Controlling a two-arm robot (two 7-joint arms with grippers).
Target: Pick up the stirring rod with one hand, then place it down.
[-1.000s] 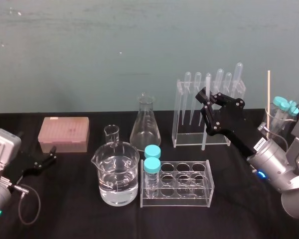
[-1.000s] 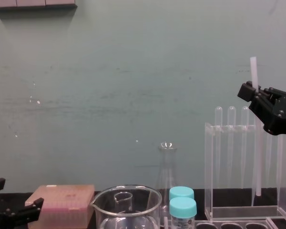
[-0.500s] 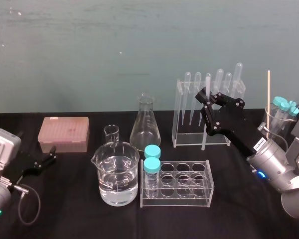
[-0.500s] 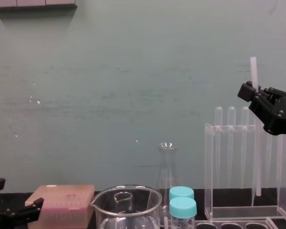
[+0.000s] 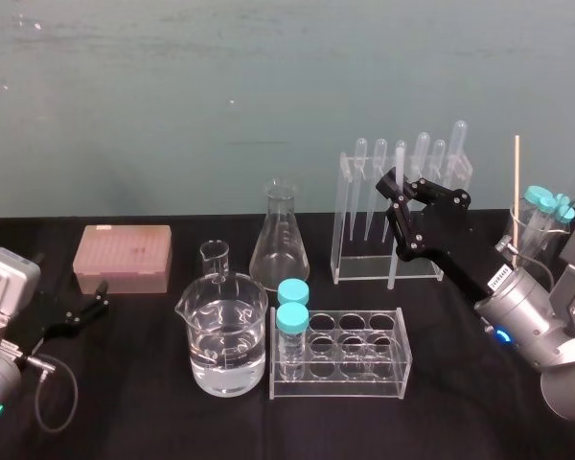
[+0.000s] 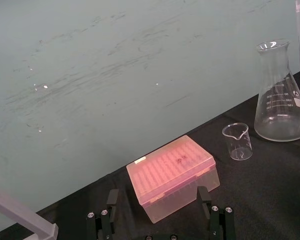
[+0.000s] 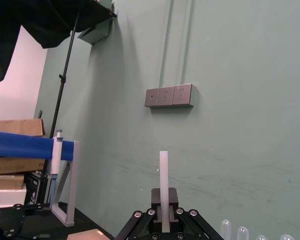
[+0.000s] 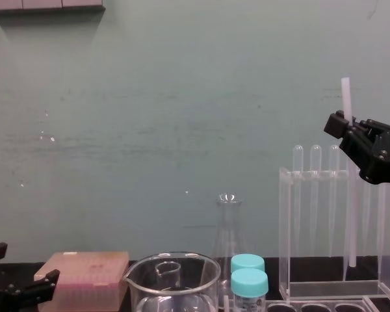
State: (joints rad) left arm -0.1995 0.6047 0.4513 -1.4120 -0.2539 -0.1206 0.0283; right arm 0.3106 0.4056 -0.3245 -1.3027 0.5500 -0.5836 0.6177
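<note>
The black right gripper [image 5: 396,213] is clamped tight on the long, thin, whitish translucent stirring rod [image 8: 350,221], gripping near its upper end. Rod is upright, off the table, lower tip just above the base of the tall clear plastic pipette rack [image 5: 359,273], which has bulb-topped clear pipettes [image 5: 420,163] standing in it.

Front centre: big glass beaker [image 5: 225,331], part full of clear liquid. Behind it a small glass beaker [image 5: 215,257] and a glass conical flask [image 5: 280,240], both empty. Low clear tube rack [image 5: 364,359] holds two teal-capped vials [image 5: 292,316] at its left end. Far right, a clear container [image 5: 529,235] holds teal-capped tubes [image 5: 546,203] and a thin pale stick [image 5: 517,177].

Pink lidded tip box [image 5: 123,259] sits far left. Black left gripper [image 5: 100,295] is low nr the box, fingers spread wide, holding nothing.
</note>
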